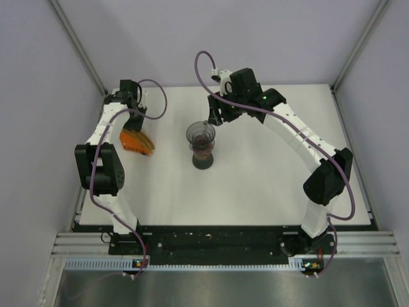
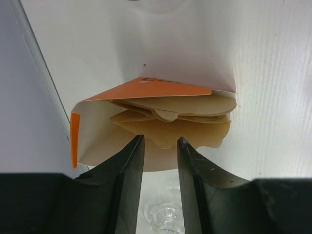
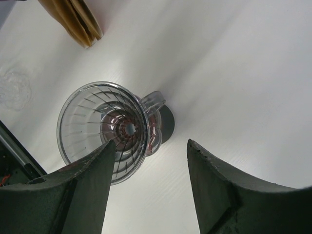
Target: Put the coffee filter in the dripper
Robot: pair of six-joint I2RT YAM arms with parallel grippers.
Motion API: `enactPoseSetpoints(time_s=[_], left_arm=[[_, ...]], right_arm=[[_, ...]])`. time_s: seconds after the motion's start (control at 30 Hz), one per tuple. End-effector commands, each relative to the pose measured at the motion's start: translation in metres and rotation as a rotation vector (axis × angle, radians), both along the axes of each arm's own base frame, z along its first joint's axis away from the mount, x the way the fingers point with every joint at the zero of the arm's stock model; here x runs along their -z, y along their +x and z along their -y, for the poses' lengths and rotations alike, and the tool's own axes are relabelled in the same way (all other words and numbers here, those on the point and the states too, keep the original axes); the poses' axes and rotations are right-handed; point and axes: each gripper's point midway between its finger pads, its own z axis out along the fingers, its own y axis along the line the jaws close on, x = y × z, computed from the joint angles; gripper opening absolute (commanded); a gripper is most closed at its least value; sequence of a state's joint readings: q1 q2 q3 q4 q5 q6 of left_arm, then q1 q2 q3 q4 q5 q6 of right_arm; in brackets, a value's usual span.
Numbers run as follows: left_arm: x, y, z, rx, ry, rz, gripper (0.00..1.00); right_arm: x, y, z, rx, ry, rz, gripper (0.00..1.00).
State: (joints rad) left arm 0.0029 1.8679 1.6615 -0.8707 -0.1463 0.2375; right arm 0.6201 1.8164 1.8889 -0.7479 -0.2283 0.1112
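Left of the top view: left gripper (image 1: 133,121) at the mouth of the open orange cardboard box (image 1: 136,142), jaws narrow but gapped, lip of a brown paper coffee filter (image 2: 173,131) dipping between the tips. Risk of grabbing several stacked filters, or dragging the light box along. Centre: clear ribbed cone dripper (image 1: 200,134) on a dark base (image 1: 204,161), probably top-heavy, easy to tip. Right: right gripper (image 3: 151,143) spread wide beside it, holding nothing. Smooth white tabletop (image 1: 275,179), pale lilac wall panels (image 1: 287,38) around.
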Motion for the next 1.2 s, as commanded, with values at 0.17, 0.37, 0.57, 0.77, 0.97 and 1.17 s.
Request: enactPoseSetpoints(time_s=[0.17, 0.37, 0.57, 0.77, 0.97, 1.17], left_arm=[[-0.008, 0.002, -0.011, -0.038, 0.039, 0.035, 0.39], [0.003, 0.000, -0.010, -0.043, 0.028, -0.009, 0.36], [0.009, -0.001, -0.007, -0.037, 0.011, -0.034, 0.36], [0.012, -0.004, -0.007, -0.035, 0.008, -0.050, 0.36], [0.017, -0.001, -0.009, -0.042, 0.021, -0.058, 0.34], [0.012, 0.000, 0.007, -0.001, -0.064, -0.041, 0.45]], right_arm=[[-0.029, -0.008, -0.001, -0.018, 0.036, 0.079, 0.60], [-0.028, -0.010, -0.001, -0.022, 0.037, 0.075, 0.60], [-0.025, -0.011, 0.000, -0.022, 0.032, 0.069, 0.60], [-0.023, -0.011, 0.000, -0.025, 0.032, 0.067, 0.60], [-0.021, -0.010, -0.001, -0.029, 0.030, 0.064, 0.60], [-0.019, -0.011, -0.002, -0.034, 0.028, 0.060, 0.60]])
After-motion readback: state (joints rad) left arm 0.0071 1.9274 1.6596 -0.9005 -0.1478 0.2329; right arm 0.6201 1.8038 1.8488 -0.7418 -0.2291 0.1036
